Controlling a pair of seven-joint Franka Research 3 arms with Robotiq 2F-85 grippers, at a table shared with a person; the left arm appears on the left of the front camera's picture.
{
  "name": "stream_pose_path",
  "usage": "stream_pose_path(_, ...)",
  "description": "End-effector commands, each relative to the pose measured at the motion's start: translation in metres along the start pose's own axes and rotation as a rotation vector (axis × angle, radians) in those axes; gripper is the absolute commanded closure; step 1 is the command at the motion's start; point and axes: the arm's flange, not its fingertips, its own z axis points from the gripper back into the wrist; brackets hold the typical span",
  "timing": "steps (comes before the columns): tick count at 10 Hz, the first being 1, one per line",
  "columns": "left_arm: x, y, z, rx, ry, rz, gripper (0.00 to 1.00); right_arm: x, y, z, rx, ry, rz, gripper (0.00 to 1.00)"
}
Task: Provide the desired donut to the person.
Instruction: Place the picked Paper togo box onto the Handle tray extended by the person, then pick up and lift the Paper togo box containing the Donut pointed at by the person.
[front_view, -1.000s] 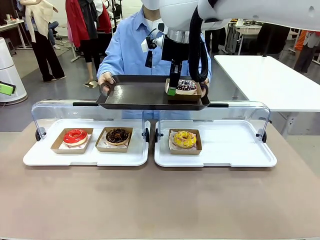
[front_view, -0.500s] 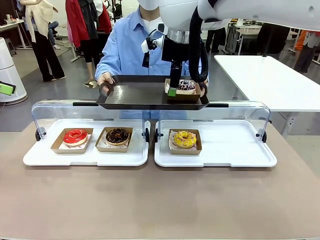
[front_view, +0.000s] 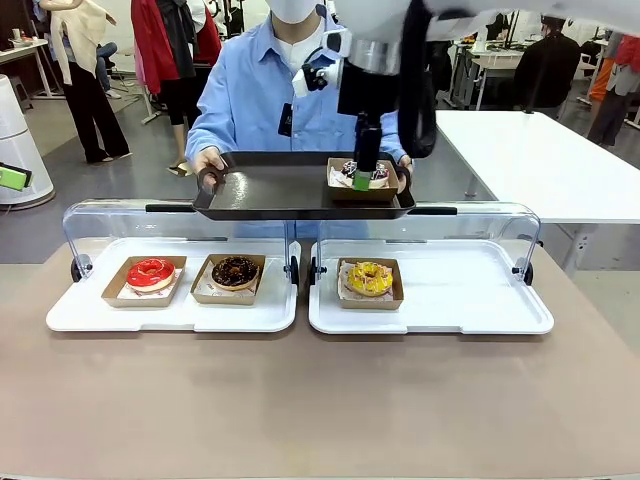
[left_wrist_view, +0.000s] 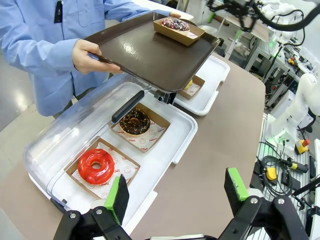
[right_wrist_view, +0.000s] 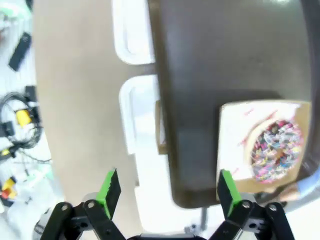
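Watching my right gripper (right_wrist_view: 169, 189), I see its fingers spread wide, empty, above the tray (front_view: 270, 190) the person (front_view: 250, 100) holds; the donut (right_wrist_view: 277, 150) sits boxed at that tray's right edge. My left gripper (left_wrist_view: 176, 192) also stands spread, holding nothing.

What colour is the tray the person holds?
The tray is dark brown; left wrist view shows it best.
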Motion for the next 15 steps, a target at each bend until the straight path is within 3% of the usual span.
stream_pose_path(1,0.002,-0.002,0.001,0.002,-0.003,0.018,0.0,-0.075,0.074,0.018,-0.034,0.006,0.004,0.0)
stream_pose_path(5,0.002,-0.002,0.001,0.002,-0.003,0.018,0.0,-0.227,0.128,0.025,0.011,0.009,-0.081,0.0)
stream_pose_path(7,0.002,-0.002,0.001,0.002,-0.003,0.018,0.0,-0.268,0.127,0.021,0.02,-0.042,-0.142,0.0)
stream_pose_path(15,0.002,-0.002,0.001,0.002,-0.003,0.018,0.0,-0.268,0.134,0.024,0.028,-0.026,-0.137,0.0)
